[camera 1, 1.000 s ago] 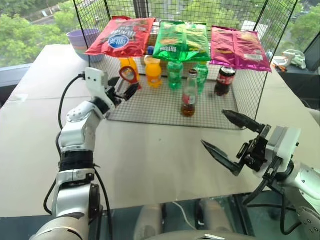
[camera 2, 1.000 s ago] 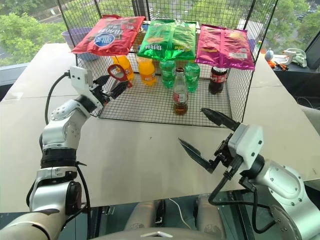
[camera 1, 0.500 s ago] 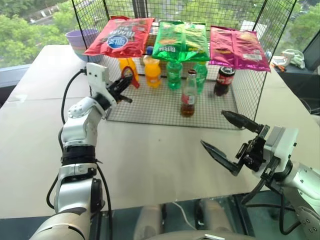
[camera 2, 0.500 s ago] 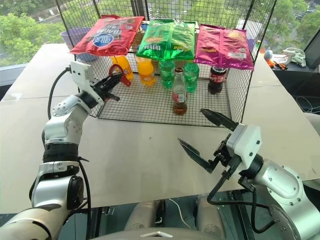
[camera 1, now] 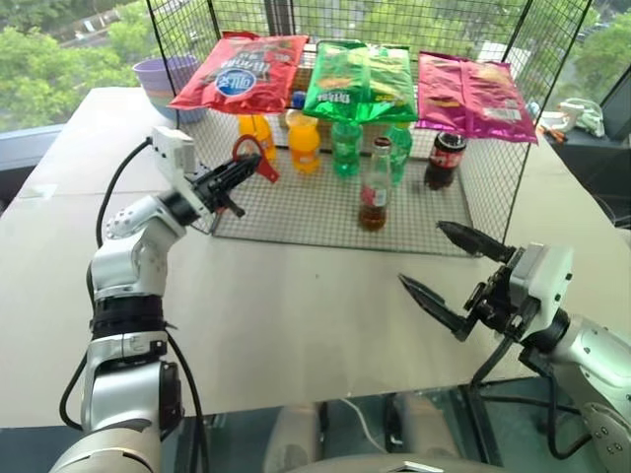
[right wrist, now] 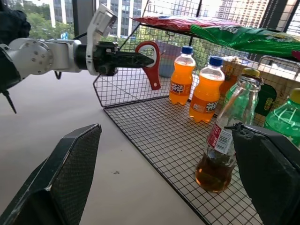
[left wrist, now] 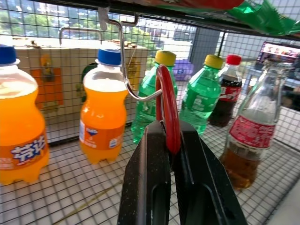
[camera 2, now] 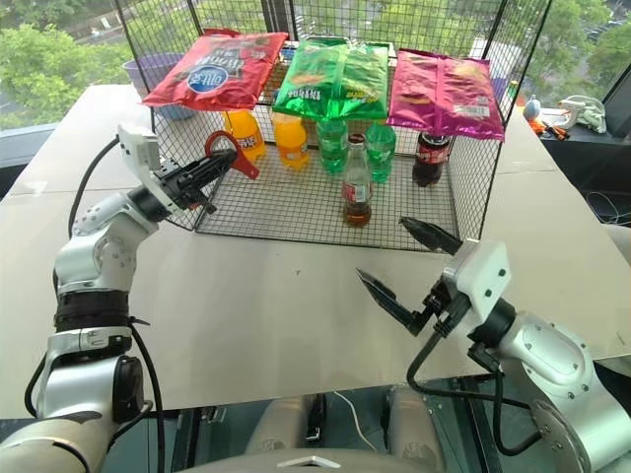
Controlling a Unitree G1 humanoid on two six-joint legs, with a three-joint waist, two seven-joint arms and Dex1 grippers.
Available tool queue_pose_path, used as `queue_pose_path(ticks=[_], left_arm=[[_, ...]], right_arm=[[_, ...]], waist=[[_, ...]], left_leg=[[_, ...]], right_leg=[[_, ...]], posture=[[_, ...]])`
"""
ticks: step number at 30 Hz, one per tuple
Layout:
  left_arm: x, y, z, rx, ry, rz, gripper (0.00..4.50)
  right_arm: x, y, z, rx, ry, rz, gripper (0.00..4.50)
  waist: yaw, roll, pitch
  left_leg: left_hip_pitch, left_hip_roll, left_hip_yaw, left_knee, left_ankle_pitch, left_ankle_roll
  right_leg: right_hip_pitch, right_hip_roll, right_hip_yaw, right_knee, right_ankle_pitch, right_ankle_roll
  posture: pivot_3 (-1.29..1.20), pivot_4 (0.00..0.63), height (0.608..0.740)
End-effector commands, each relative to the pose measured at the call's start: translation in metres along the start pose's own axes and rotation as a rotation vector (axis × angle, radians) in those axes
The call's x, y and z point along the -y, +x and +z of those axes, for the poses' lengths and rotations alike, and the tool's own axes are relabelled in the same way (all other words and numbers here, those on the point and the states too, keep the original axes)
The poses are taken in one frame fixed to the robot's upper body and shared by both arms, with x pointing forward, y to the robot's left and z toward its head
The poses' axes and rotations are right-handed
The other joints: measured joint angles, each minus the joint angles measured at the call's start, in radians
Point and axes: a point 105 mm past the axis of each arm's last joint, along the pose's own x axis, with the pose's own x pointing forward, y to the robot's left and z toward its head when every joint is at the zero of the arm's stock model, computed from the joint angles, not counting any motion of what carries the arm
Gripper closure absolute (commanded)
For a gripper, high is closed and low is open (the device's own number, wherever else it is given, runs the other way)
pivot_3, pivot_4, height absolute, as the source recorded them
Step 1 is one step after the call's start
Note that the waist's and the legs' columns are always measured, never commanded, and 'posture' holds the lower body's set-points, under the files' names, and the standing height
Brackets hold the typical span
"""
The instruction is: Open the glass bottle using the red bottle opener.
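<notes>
A pale table (camera 1: 296,325) carries a black wire rack (camera 1: 315,212) and a purple bowl (camera 1: 163,77)

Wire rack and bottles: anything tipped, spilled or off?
Nothing stands out. The glass bottle stands upright on the wire rack, capped, no spill. The left gripper is shut on the red bottle opener, whose loop is on a wire hook.
</notes>
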Motion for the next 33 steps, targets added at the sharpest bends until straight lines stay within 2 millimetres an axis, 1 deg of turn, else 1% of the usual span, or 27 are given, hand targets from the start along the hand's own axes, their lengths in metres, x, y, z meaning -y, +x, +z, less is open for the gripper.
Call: queue_pose_path(ticks=[1,4,10,14,17,19,21,24,27,30,33], left_arm=[[0.022,0.003,0.011,0.02,0.004,-0.137,4.46],[0.022,0.005,0.011,0.009,0.01,-0.13,4.46],[0.018,0.016,0.011,-0.009,0.026,-0.098,4.46],[0.02,0.023,0.017,0.006,0.019,-0.103,4.46],[0.017,0.024,0.019,0.011,0.019,-0.088,4.46],[0.021,0.022,0.021,0.018,-0.005,-0.119,4.46],[0.028,0.018,0.021,0.023,-0.038,-0.155,4.46],[0.036,0.005,0.018,0.011,-0.119,-0.202,4.46],[0.044,-0.017,0.018,-0.017,-0.205,-0.261,4.46],[0.064,-0.036,0.02,-0.065,-0.323,-0.382,4.46],[0.089,-0.039,0.018,-0.096,-0.41,-0.487,4.46]], right_arm=[[0.004,0.002,0.001,-0.013,-0.005,-0.033,0.0],[-0.002,0.004,0.0,-0.037,-0.019,0.012,0.0],[-0.004,0.006,-0.002,-0.053,-0.036,0.027,0.0],[-0.005,0.006,-0.003,-0.059,-0.034,0.035,0.0],[-0.005,0.005,-0.005,-0.078,-0.04,0.029,0.0],[-0.006,0.005,-0.006,-0.09,-0.03,0.037,0.0],[-0.008,0.006,-0.007,-0.089,0.001,0.048,0.0],[-0.011,0.006,-0.007,-0.086,0.048,0.066,0.0],[-0.016,0.008,-0.005,-0.075,0.13,0.109,0.0],[-0.023,0.012,-0.002,-0.047,0.264,0.194,0.0],[-0.019,0.022,0.001,-0.028,0.341,0.246,0.0]], waist=[[0.0,0.0,0.0],[0.001,0.0,0.0],[0.003,0.0,0.0],[-0.001,-0.002,0.001],[-0.004,-0.002,0.001],[-0.004,-0.002,0.001],[-0.004,-0.002,0.001],[-0.006,-0.002,0.001],[-0.009,-0.002,0.001],[-0.019,-0.002,0.001],[-0.017,-0.002,0.001]], left_leg=[[0.0,0.0,0.0,0.0,0.0,0.0],[0.0,0.0,0.0,0.0,0.0,0.0],[-0.002,-0.001,-0.001,0.0,0.0,0.0],[-0.001,-0.001,-0.001,0.0,0.0,0.0],[0.0,0.0,-0.001,0.0,0.0,0.0],[0.001,0.0,-0.001,0.0,0.0,0.0],[0.001,0.0,-0.001,0.0,0.0,0.0],[0.0,0.0,0.0,0.0,0.0,0.0],[0.0,0.001,-0.001,0.0,0.0,0.0],[0.001,0.002,-0.004,0.0,0.0,0.0],[0.001,0.004,-0.006,0.001,0.0,0.0]], right_leg=[[0.0,0.0,0.0,0.0,0.0,0.0],[0.0,0.0,0.0,0.0,0.0,0.001],[0.0,0.0,0.0,-0.002,0.0,0.001],[0.0,0.0,0.0,-0.001,0.0,0.001],[0.0,0.0,0.0,0.001,0.0,0.001],[0.0,0.001,0.0,0.001,0.0,0.001],[0.0,0.001,0.0,0.002,0.0,0.001],[0.0,0.0,0.001,0.001,0.0,0.001],[0.0,0.0,0.001,0.001,0.0,0.001],[-0.001,0.0,0.001,0.001,-0.001,0.0],[0.0,-0.001,0.0,0.002,-0.001,0.0]], posture=[[0.0,0.15,0.74],[0.0,0.15,0.74],[0.0,0.15,0.74],[0.0,0.15,0.74],[0.0,0.15,0.74],[0.0,0.15,0.74],[0.0,0.15,0.74],[0.0,0.15,0.74],[0.0,0.15,0.74],[0.0,0.15,0.74],[0.0,0.15,0.74]])
